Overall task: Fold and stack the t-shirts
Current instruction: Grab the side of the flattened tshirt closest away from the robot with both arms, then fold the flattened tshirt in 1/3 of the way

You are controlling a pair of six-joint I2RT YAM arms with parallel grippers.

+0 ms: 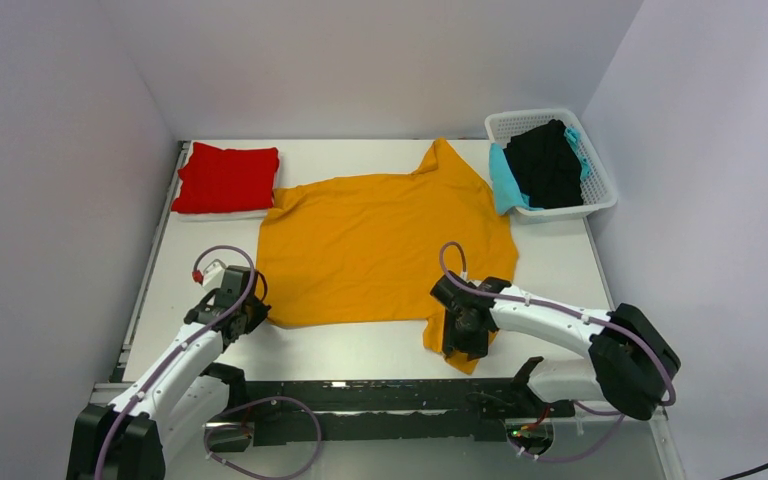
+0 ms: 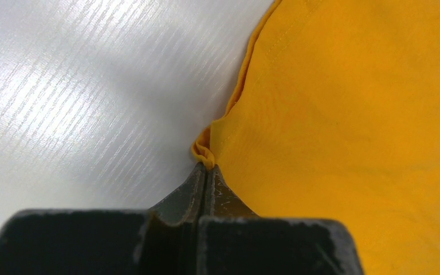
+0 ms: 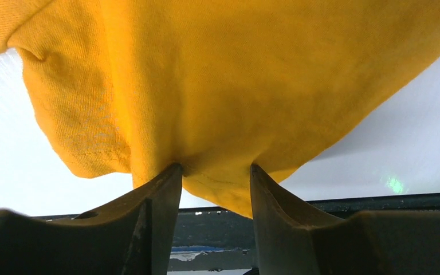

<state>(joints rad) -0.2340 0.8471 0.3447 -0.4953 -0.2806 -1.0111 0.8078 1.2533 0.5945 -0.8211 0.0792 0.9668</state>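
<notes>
Mustard-orange t-shirt spread flat mid-bench, near-left hem corner clamped in left pincer, near-right sleeve bunched between parted jaws of right pincer; folded red t-shirt far left; black t-shirt and teal t-shirt in white basket far right

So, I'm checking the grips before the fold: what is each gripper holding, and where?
Left gripper pinches the mustard-orange shirt by its edge at the near-left corner. Right gripper has its jaws apart around the near-right sleeve, not yet clamped.
</notes>
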